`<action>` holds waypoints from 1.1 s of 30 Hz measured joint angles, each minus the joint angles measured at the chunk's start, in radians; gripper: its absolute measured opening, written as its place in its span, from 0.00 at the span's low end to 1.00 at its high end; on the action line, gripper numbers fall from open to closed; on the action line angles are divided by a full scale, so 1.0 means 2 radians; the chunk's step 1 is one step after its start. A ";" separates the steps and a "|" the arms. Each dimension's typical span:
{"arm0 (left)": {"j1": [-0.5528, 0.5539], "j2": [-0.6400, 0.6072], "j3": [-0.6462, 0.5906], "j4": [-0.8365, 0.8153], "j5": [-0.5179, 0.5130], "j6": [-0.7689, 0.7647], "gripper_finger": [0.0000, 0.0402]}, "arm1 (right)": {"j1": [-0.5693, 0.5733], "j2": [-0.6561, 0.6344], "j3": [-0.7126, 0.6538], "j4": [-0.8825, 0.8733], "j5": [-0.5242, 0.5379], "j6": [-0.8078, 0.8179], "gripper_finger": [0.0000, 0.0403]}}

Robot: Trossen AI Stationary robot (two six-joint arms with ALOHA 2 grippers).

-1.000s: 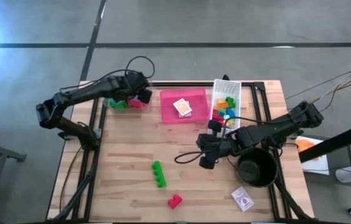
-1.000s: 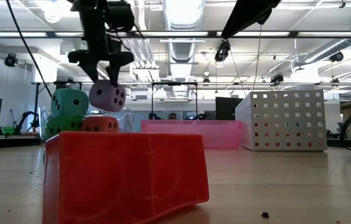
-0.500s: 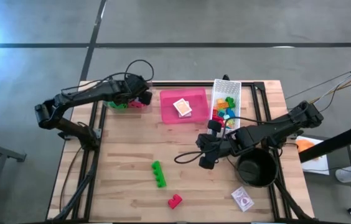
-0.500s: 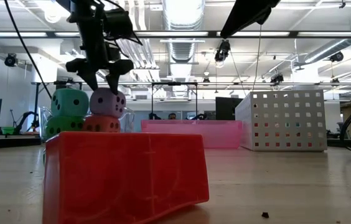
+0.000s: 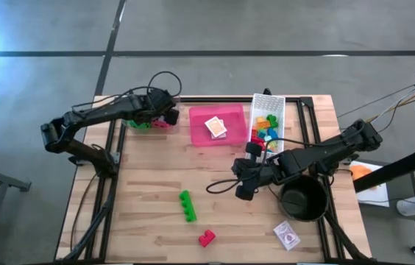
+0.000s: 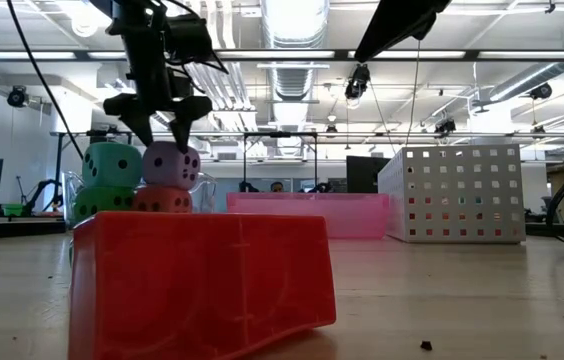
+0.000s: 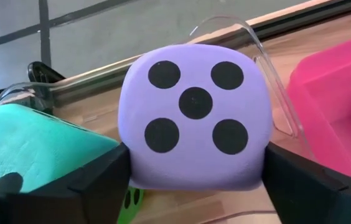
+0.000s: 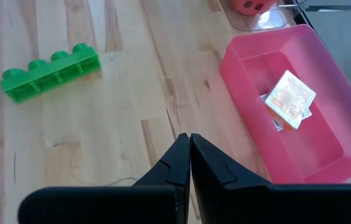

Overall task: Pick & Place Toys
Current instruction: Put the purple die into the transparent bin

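At the table's far left, a purple die [image 6: 172,165] sits on a red die [image 6: 162,200] inside a clear container [image 7: 269,62]. Beside them, a teal die [image 6: 112,165] sits on a green die [image 6: 97,203]. My left gripper [image 6: 164,140] stands open over the purple die [image 7: 194,115], one finger on each side of it. My right gripper [image 5: 240,188] hangs shut over the table's middle right, with nothing in it. A green brick [image 5: 187,206], a red brick [image 5: 206,238] and a card pack [image 5: 287,235] lie on the near part of the table. My left gripper comes at the purple die from above, slanting down, with its fingers [image 7: 101,180] beside two opposite faces. I cannot tell whether they touch it. The die rests on the red die, its five-spot face toward the wrist camera.
A pink tray [image 5: 196,132] at the far middle holds a card pack [image 5: 216,126]. To its right stands a white mesh basket [image 5: 277,103] with several bricks. A black pot [image 5: 303,199] stands near my right arm. Bare wood lies between the green brick and the tray.
My left gripper has come down with the purple die, which hung clear of the other dice and now sits on the red die. Its fingers have then spread a little wider around the die.
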 joint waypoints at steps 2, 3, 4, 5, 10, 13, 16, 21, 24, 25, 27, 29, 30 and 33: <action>0.000 0.000 0.000 0.000 0.002 0.002 0.86 | 0.000 0.000 0.000 0.000 -0.001 0.000 0.02; 0.000 0.000 0.000 -0.001 0.003 0.002 0.88 | 0.000 0.000 0.000 0.000 -0.001 0.000 0.02; 0.000 0.000 0.000 -0.001 0.003 0.002 0.90 | 0.000 0.000 0.000 0.000 -0.001 0.000 0.02; 0.000 -0.001 0.000 -0.002 0.005 0.003 0.91 | 0.000 0.000 0.000 0.000 -0.001 0.000 0.02; 0.000 -0.003 0.002 -0.010 0.008 0.017 0.96 | 0.000 0.000 0.000 0.000 -0.001 0.000 0.02; 0.000 -0.008 0.003 -0.013 0.009 0.017 0.97 | 0.000 0.000 0.000 0.000 -0.002 0.000 0.02; 0.000 -0.013 0.003 -0.015 0.008 0.017 0.97 | 0.000 0.000 0.000 0.000 -0.010 0.000 0.02; 0.000 -0.019 0.003 -0.015 0.008 0.017 0.97 | 0.000 0.001 -0.002 -0.001 -0.017 0.001 0.02; 0.000 -0.019 0.002 -0.017 0.007 0.017 0.97 | 0.000 0.001 -0.002 0.001 -0.016 0.002 0.02; 0.000 -0.020 0.000 -0.017 0.007 0.017 0.97 | 0.000 0.001 -0.002 0.002 -0.016 0.002 0.02; 0.000 -0.020 -0.001 -0.017 0.007 0.017 0.97 | 0.000 0.001 -0.002 0.013 -0.015 -0.001 0.02; 0.000 -0.019 -0.002 -0.017 0.006 0.017 0.97 | -0.003 0.001 -0.003 0.037 -0.007 -0.014 0.02; 0.000 -0.019 -0.002 -0.017 0.006 0.017 0.97 | -0.006 0.001 -0.004 0.052 -0.001 -0.023 0.02; 0.000 -0.019 -0.002 -0.017 0.006 0.017 0.97 | -0.027 0.001 -0.005 0.101 0.003 -0.059 0.02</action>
